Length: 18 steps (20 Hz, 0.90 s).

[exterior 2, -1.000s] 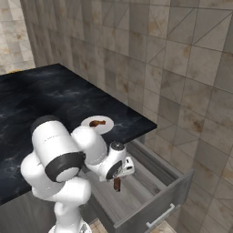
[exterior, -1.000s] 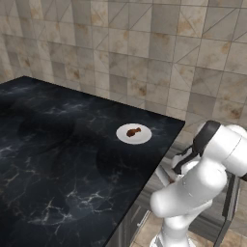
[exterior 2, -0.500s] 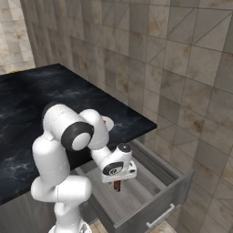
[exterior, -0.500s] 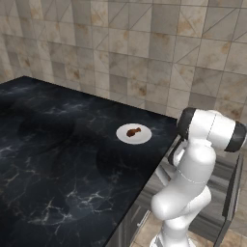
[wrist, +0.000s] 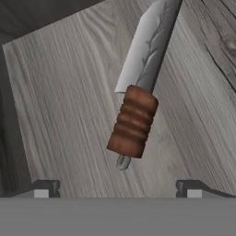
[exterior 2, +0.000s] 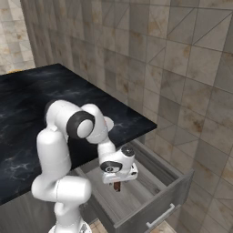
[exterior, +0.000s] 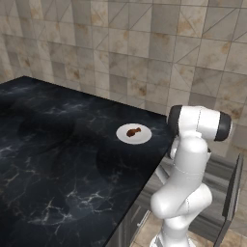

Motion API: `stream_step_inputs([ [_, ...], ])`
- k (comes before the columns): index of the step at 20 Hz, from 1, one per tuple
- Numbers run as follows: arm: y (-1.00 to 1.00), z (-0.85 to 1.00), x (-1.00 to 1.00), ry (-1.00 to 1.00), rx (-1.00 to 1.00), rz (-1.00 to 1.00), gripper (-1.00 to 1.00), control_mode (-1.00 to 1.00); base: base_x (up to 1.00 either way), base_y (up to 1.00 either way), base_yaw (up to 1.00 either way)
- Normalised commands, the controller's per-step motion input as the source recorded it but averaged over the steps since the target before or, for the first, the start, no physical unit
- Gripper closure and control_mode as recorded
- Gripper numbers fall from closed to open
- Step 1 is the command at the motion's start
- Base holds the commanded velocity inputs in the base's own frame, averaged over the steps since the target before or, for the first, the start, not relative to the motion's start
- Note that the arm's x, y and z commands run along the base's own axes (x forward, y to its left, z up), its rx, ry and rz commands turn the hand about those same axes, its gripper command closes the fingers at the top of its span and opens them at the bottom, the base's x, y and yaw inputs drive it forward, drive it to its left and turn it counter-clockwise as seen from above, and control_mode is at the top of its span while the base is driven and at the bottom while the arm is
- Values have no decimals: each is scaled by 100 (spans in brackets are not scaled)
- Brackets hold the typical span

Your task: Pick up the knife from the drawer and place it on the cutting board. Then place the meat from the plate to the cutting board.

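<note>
The knife [wrist: 133,120] lies flat on the grey wood-grain floor of the open drawer [exterior 2: 154,210]; it has a ribbed brown handle and a pale-grey blade [wrist: 150,46]. My gripper [wrist: 118,190] hangs just above the handle end, open, with fingertips [wrist: 46,189] far apart and nothing between them. From the right base view the gripper [exterior 2: 117,184] is down inside the drawer. The reddish-brown meat [exterior: 133,130] rests on the white plate [exterior: 143,139] near the counter's right edge. The cutting board is out of view.
The black marble counter [exterior: 58,159] stretches left of the plate. A tiled wall [exterior: 144,43] stands behind it. The pulled-out drawer [exterior: 231,193] juts past the counter's edge, with its front panel and silver bar handle [exterior 2: 159,217] toward the base.
The arm's upper links have swung round while the hand stayed over the drawer and sank slightly lower. The jaws stayed open.
</note>
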Motion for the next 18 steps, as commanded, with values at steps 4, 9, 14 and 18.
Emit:
stream_step_inputs([
  [4,0,-12,16,0,0,0,-100,-100,0,0,0],
  [9,0,0,18,0,0,0,-100,-100,0,0,0],
  [14,-1,-3,29,0,0,0,-100,-100,0,0,0],
  [18,-2,-16,30,0,0,0,-100,-100,0,0,0],
])
